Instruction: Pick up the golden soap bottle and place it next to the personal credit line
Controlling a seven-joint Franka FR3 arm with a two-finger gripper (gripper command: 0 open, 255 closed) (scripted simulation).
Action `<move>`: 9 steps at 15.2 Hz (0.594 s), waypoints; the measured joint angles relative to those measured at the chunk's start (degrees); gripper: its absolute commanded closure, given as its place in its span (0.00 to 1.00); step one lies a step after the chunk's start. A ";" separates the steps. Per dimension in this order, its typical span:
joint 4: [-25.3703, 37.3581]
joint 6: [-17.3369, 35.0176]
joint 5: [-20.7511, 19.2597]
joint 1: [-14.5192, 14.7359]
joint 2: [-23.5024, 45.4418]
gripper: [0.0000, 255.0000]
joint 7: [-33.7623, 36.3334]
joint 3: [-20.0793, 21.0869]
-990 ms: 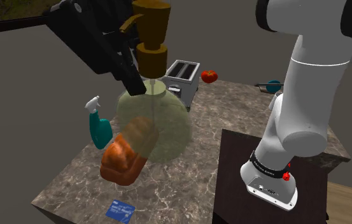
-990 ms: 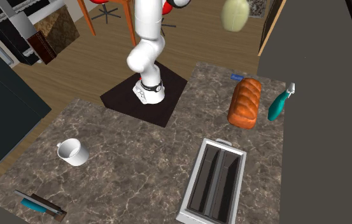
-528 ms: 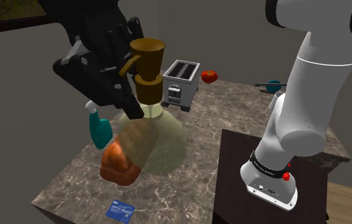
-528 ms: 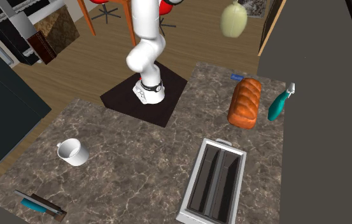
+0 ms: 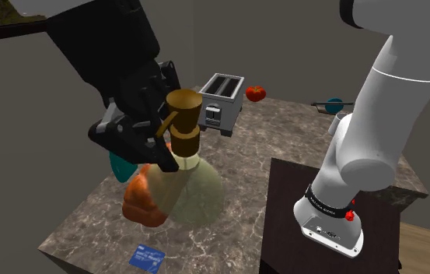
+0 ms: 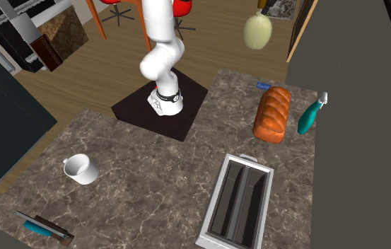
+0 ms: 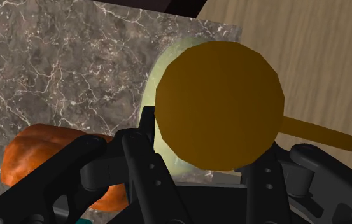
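Observation:
The soap bottle has a brown-gold pump top [image 5: 183,109] and a round, pale see-through body [image 5: 196,191]. It hangs above the counter, out by its edge, to the side of the bread loaf. My gripper [image 5: 166,152] is shut on its neck just under the pump. In the wrist view the pump top [image 7: 219,105] sits between my fingers [image 7: 146,165], with the pale body [image 7: 158,70] below it. The blue card [image 5: 146,258] lies flat at the counter's near corner, below the bottle. The second exterior view has the bottle body [image 6: 256,32] in the air beyond the card [image 6: 262,85].
An orange-brown bread loaf [image 5: 141,201] and a teal spray bottle [image 6: 308,117] lie close to the card's end of the marbled counter [image 5: 283,132]. A toaster [image 5: 222,97] and a tomato [image 5: 255,93] stand farther back. A white mug [image 6: 80,168] sits at the far end.
The gripper has come down with the bottle, from high above the counter to lower down, but still well up in the air. The hand has also turned. Nothing on the counter moved.

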 measured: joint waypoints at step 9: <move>-9.15 7.08 1.48 -0.88 -2.86 1.00 -2.09 -0.66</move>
